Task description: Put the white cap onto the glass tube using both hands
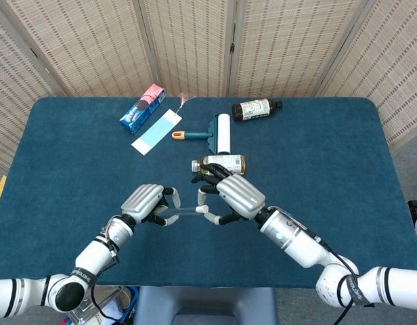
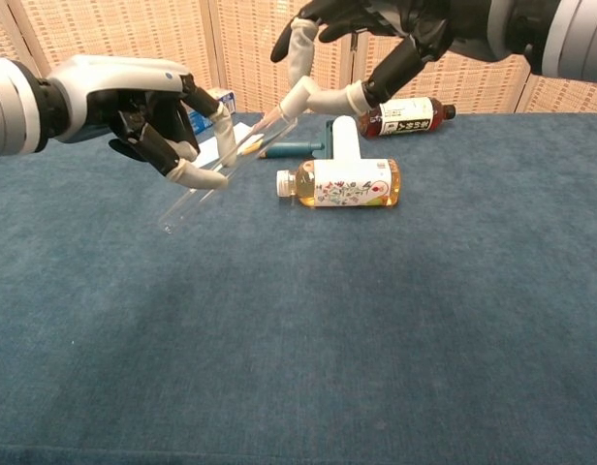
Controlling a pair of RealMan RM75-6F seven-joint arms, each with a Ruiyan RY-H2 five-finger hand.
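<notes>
The glass tube [image 2: 221, 163] hangs tilted above the counter [image 2: 298, 339], pinched in the left hand [image 2: 148, 107]. At its raised mouth the right hand [image 2: 376, 39] pinches the white cap [image 2: 284, 105] in its fingers [image 2: 328, 97]. Capping looks underway; next, probably push the cap along the tube's axis.

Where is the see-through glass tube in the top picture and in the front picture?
Head view: the glass tube lies low in the middle, between the two hands.
Chest view: the glass tube slants across the upper left, held by the left hand.
Shared landmark: the yellow bottle lying just behind it.
</notes>
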